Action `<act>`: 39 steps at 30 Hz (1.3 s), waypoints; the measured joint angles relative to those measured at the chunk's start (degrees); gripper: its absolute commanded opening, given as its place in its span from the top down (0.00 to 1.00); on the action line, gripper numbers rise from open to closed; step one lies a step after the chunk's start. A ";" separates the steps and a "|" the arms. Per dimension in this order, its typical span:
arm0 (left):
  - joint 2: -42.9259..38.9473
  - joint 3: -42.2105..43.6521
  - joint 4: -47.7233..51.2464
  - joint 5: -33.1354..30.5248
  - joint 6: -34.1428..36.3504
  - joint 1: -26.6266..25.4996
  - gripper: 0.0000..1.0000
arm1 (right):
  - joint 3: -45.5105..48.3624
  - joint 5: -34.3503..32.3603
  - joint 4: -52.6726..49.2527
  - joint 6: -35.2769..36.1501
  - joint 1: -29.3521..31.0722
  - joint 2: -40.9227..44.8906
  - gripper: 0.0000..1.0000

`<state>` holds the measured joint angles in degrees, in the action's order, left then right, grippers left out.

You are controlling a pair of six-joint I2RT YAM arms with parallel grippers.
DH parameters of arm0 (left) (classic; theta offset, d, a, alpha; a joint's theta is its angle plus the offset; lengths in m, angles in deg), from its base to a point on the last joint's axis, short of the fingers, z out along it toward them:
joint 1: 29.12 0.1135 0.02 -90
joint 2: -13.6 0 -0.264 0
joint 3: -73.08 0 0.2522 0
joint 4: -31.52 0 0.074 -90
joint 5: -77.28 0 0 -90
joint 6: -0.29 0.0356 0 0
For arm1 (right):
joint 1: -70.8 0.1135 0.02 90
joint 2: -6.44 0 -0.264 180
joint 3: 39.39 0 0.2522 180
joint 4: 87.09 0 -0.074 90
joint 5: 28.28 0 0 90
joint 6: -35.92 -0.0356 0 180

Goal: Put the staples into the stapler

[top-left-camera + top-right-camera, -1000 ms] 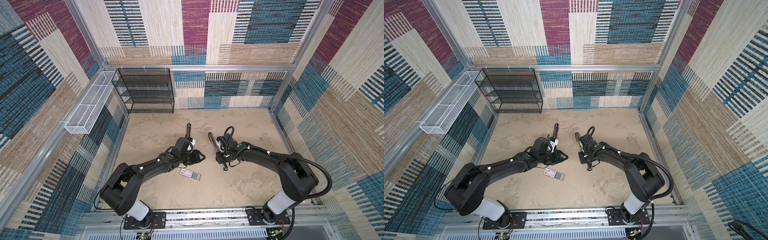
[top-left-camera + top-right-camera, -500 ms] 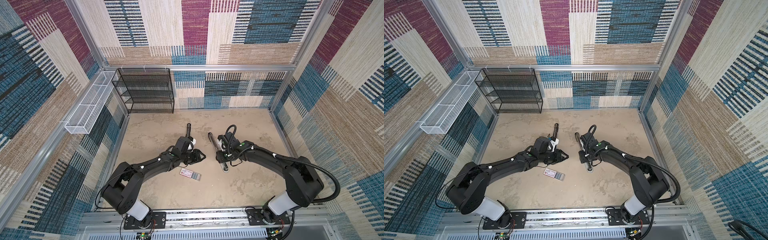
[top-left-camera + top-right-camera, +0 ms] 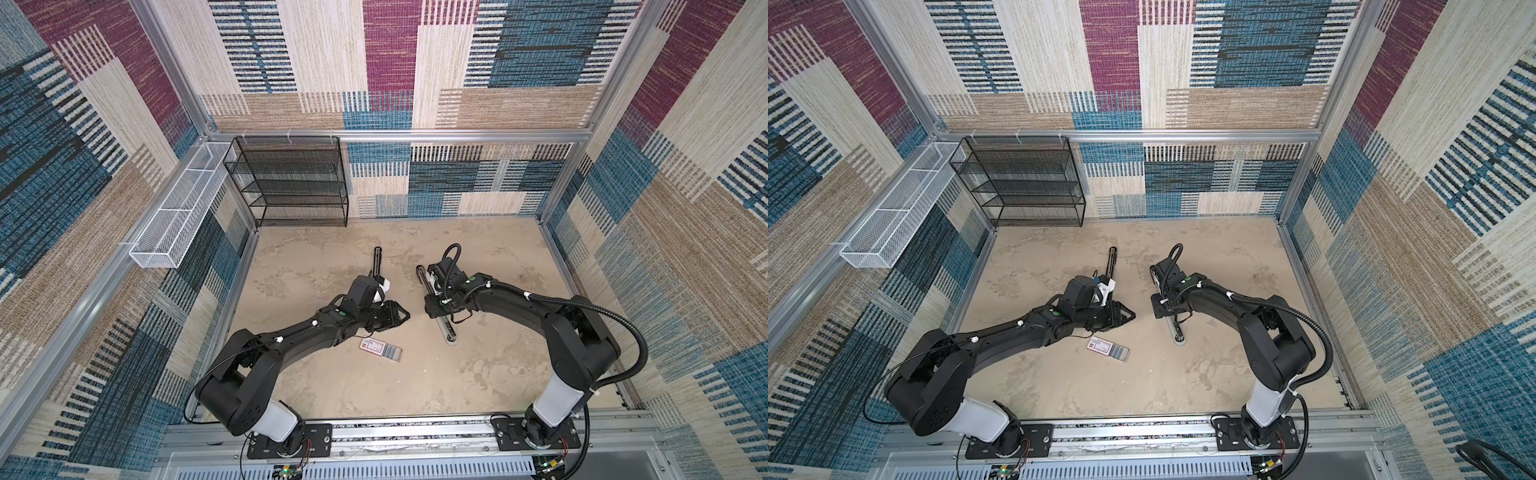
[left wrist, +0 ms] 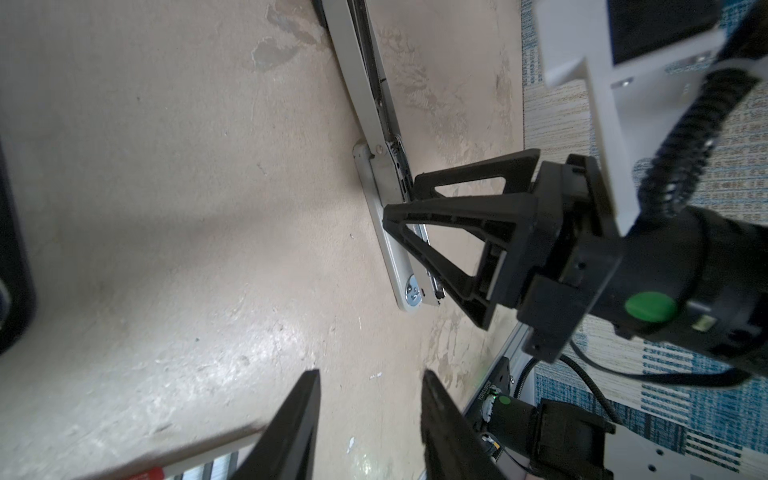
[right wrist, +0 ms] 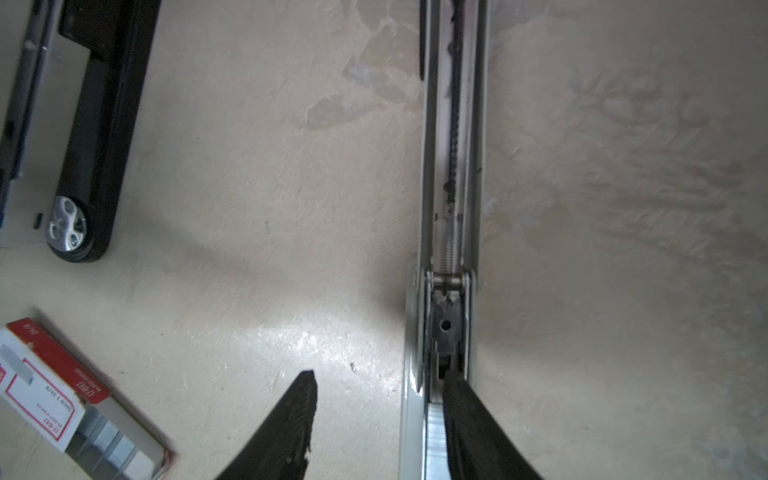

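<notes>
Where the right gripper meets the grey stapler, its wrist hides the contact in both top views. The right wrist view shows the fingers apart: one fingertip lies in the opened channel on a strip of staples, the other over bare table. The strip's far end runs out of the picture. The left gripper hangs near the table's middle, fingers apart with nothing between them; it does not touch the surface. Its wrist covers the near end of the black stapler. The staple box lies flat just in front of that gripper, well apart from the grey stapler, its open end showing grey strips. Bare table runs from the box to the front edge and from the grey stapler to the right edge. A wire rack fills the back left corner.
</notes>
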<state>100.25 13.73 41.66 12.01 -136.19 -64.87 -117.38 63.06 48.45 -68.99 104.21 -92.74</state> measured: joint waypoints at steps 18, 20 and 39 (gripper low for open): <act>0.90 0.09 -0.20 0.02 -0.02 0.00 0.57 | 6.73 2.54 0.00 -0.07 0.00 5.49 0.50; 1.22 0.09 -0.17 0.02 -0.04 0.00 0.57 | 7.19 2.82 -0.72 -0.24 0.00 6.29 0.51; 2.14 -0.81 -0.26 0.07 -0.02 0.07 0.57 | 11.34 4.68 -3.17 -0.72 0.07 11.13 0.51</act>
<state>102.39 12.92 41.40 12.08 -136.21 -64.80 -106.04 67.74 45.28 -69.71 104.28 -81.61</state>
